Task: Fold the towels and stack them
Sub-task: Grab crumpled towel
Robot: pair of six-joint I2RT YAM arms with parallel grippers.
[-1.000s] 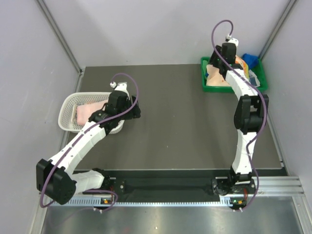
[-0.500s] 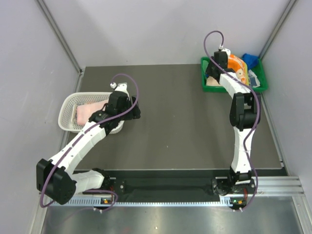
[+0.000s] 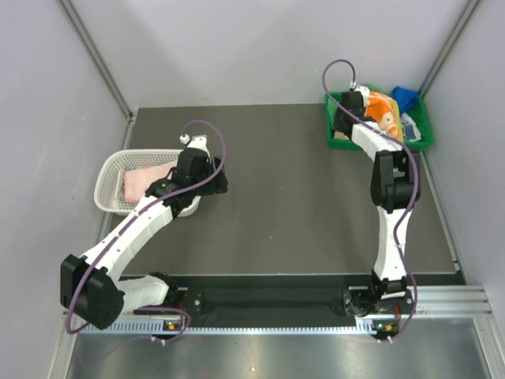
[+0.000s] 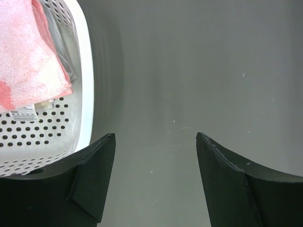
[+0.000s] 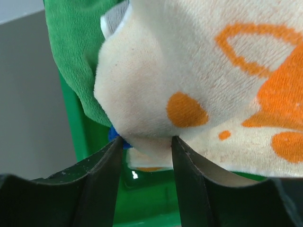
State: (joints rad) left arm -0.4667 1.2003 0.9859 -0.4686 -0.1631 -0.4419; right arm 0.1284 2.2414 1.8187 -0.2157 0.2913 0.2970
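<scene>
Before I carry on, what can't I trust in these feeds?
1. Top view: the right arm covers part of the green plastic tray; its towels cannot be counted.
2. Right wrist: the orange-patterned cream towel in front of the right gripper fills much of the frame, edges cut off.
3. Left wrist: white perforated plastic basket cut by the left edge; anything under the pink towel hidden.

Overhead camera looks down; wrist cameras closely face the basket (image 4: 87, 71) and tray (image 5: 78, 137).

left claw (image 4: 155, 139) agape, arm bent | right claw (image 5: 145, 142) partly open, arm outstretched
</scene>
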